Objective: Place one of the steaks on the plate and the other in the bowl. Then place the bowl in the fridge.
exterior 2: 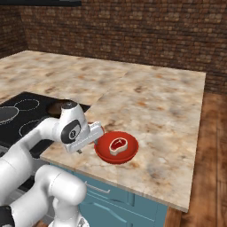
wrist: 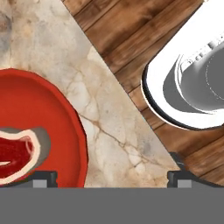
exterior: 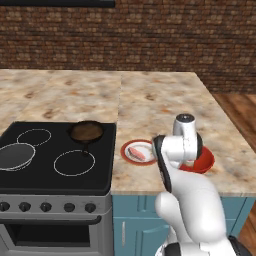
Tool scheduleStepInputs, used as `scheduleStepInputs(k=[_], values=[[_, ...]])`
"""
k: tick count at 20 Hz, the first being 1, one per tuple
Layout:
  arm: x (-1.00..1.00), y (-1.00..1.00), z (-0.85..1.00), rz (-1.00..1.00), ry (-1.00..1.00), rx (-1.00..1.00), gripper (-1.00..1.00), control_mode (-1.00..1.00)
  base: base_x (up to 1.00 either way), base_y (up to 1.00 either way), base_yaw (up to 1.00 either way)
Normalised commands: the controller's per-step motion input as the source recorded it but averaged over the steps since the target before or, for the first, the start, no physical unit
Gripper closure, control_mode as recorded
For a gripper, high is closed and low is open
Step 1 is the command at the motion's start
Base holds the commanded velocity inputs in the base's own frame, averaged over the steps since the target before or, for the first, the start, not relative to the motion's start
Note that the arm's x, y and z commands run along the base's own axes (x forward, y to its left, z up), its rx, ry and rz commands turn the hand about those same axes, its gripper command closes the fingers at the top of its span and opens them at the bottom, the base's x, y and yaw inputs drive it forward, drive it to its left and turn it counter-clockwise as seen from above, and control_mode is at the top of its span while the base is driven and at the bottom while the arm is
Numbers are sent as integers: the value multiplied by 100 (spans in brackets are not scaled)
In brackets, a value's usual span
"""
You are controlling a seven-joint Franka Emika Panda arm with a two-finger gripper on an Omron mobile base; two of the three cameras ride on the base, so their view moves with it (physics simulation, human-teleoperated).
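One steak (exterior: 137,153) lies on the red-rimmed plate (exterior: 125,150) near the counter's front edge, right of the stove. The other steak (exterior 2: 118,145) lies in the red bowl (exterior 2: 128,153), just right of the plate; my arm hides part of the bowl (exterior: 205,163) in the left base view. My gripper (exterior 2: 81,150) hangs open over the counter edge, just left of the bowl, with nothing between its fingers. The hand view has the bowl (wrist: 65,113) and its steak (wrist: 17,153) at the left, with the gripper (wrist: 111,178) open over bare counter. The fridge is out of view.
A black stove (exterior: 60,150) with a dark pan (exterior: 86,131) sits left of the plate. The marble counter (exterior: 160,100) runs back to a brick wall. Wooden floor (exterior 2: 215,146) lies past the counter's right edge.
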Motion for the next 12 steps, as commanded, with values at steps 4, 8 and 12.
scheduleStepInputs(k=[4, 8, 12], values=[[37, 34, -17, -20, 0, 0, -100, -100, 0, 0, 0], [37, 8, -17, -22, 0, -1, -100, -100, 0, 0, 0], [34, 0, -17, -23, 0, 0, -100, -100, 0, 0, 0]])
